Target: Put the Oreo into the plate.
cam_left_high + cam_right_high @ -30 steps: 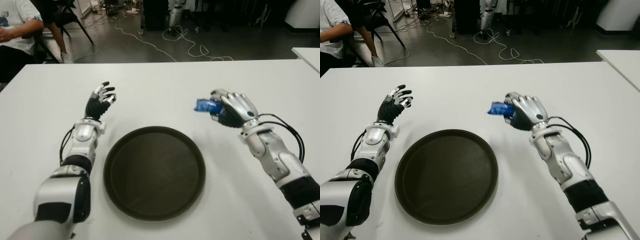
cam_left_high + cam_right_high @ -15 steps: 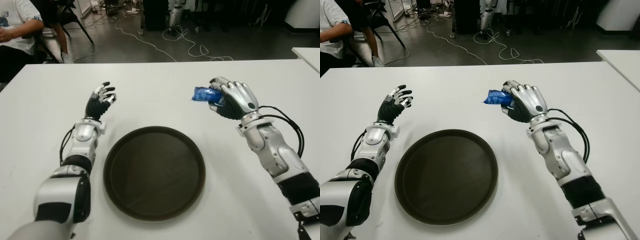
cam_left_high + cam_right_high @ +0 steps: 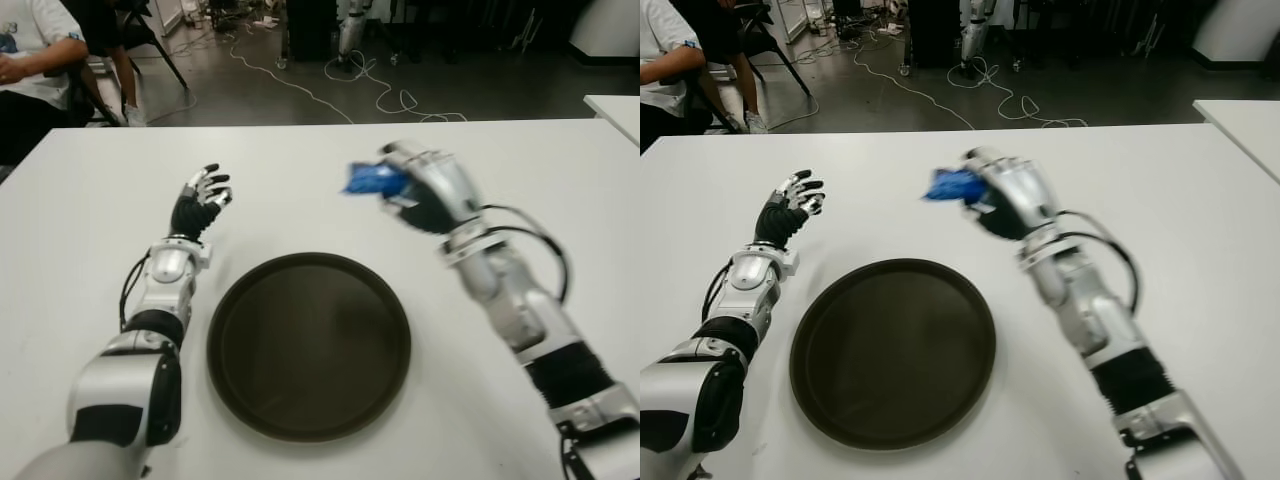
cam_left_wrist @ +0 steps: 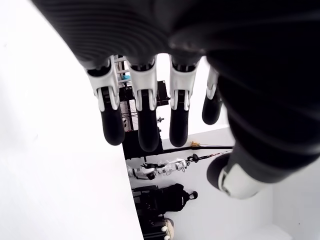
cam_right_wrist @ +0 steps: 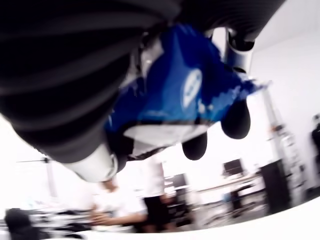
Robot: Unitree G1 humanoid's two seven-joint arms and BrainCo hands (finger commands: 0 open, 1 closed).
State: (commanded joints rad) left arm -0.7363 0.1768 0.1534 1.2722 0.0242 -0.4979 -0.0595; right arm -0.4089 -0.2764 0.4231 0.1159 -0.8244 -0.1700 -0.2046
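Right robot hand [image 3: 425, 190] grips the blue Oreo packet [image 3: 370, 180] aloft, just beyond the plate's [image 3: 309, 343] far rim — letting go here risks it landing on the bench [image 3: 300, 180]. Left robot hand [image 3: 200, 200] idle, fingers relaxed, left of plate.

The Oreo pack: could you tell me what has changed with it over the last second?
The right hand, shut on the blue Oreo pack, carried it toward the robot's left, nearer the plate's far rim. The plate and the open left hand stayed put.
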